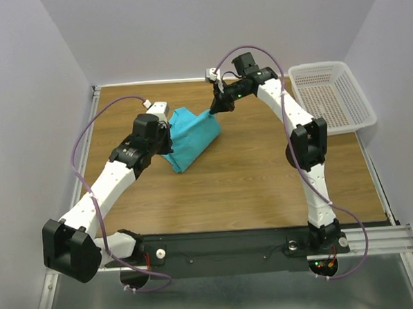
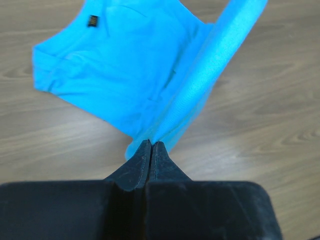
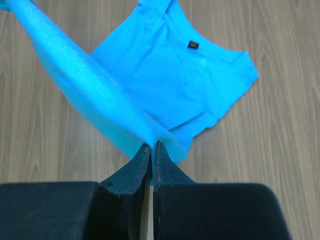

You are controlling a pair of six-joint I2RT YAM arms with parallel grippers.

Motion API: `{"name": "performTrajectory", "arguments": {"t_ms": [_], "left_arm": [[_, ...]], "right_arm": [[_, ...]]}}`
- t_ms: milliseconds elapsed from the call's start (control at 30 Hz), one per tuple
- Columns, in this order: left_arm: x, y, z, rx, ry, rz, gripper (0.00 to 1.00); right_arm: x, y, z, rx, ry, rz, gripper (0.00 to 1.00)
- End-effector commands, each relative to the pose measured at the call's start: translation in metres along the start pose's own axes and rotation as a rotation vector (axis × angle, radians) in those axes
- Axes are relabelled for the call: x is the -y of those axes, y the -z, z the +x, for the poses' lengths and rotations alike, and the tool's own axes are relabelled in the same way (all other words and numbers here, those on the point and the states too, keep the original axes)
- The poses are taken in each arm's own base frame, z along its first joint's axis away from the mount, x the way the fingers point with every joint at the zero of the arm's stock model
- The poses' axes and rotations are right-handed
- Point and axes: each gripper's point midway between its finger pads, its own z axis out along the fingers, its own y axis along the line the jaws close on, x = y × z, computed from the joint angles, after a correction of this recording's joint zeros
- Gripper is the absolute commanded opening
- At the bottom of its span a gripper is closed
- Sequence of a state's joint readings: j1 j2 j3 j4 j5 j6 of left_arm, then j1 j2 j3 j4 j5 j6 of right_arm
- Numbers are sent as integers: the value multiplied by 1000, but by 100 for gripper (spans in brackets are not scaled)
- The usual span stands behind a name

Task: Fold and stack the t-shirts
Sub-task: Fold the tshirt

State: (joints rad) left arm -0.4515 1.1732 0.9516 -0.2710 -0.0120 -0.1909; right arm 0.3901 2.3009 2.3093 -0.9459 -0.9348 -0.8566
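The biggest thing was the brown wooden table (image 1: 263, 186). It had grey walls on three sides.

Two white and black arms stood at the near edge of the table. The left arm (image 1: 117, 173) reached up and in from the left. The right arm (image 1: 303, 142) reached up and then bent back toward the middle. They pointed at two different spots.

A white plastic basket (image 1: 331, 96) with lots of little holes sat in the far right corner. It was well away from the cloth.

One bright blue t-shirt (image 1: 192, 138) was on the far half of the table, a bit left of the middle, between the two arms. Most of it lay on the wood, folded over on itself. One edge was lifted off the table and pulled tight like a band between the two grippers.

The left gripper (image 2: 151, 145) had its two black fingers pressed together on one end of that lifted edge. The blue cloth came right out from its tips.

The right gripper (image 3: 151, 146) was pinching the other end of the same edge, with its fingers nearly together too.

The smallest thing was a dark little label (image 3: 193, 45) inside the round neck of the shirt. The neck part lay flat on the table.
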Motion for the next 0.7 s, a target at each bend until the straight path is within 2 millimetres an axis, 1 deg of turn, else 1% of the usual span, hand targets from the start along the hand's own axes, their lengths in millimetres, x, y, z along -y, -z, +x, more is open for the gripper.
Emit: {"name": "performTrajectory", "arguments": {"t_ms": [0, 33, 67, 100, 133, 167, 267, 300, 400, 567, 667], "left_arm": [[-25, 2, -40, 72, -35, -75, 0], [-30, 1, -44, 76, -33, -91, 0], [-35, -1, -47, 78, -41, -108, 0], [-39, -1, -55, 94, -43, -121, 0], [-47, -1, -59, 100, -41, -145, 0], [-51, -2, -63, 105, -48, -156, 0], [-61, -3, -77, 135, -43, -179, 0], [-62, -1, -84, 152, -39, -181, 0], [-63, 0, -94, 177, -46, -177, 0], [-71, 5, -105, 202, -46, -213, 0], [-79, 0, -102, 188, -46, -232, 0]], "right_arm": [[23, -14, -35, 90, -38, 72, 1], [27, -16, -37, 99, -44, 86, 1], [36, -17, -43, 121, -45, 117, 1], [38, -22, -42, 125, -53, 123, 1], [42, -22, -44, 131, -64, 138, 1], [48, -23, -49, 144, -49, 161, 1], [56, -28, -54, 172, -57, 181, 1], [58, -27, -55, 179, -60, 187, 1], [62, -27, -64, 207, -57, 198, 1], [68, -22, -82, 258, -47, 231, 1], [74, -24, -86, 276, -45, 250, 1]]}}
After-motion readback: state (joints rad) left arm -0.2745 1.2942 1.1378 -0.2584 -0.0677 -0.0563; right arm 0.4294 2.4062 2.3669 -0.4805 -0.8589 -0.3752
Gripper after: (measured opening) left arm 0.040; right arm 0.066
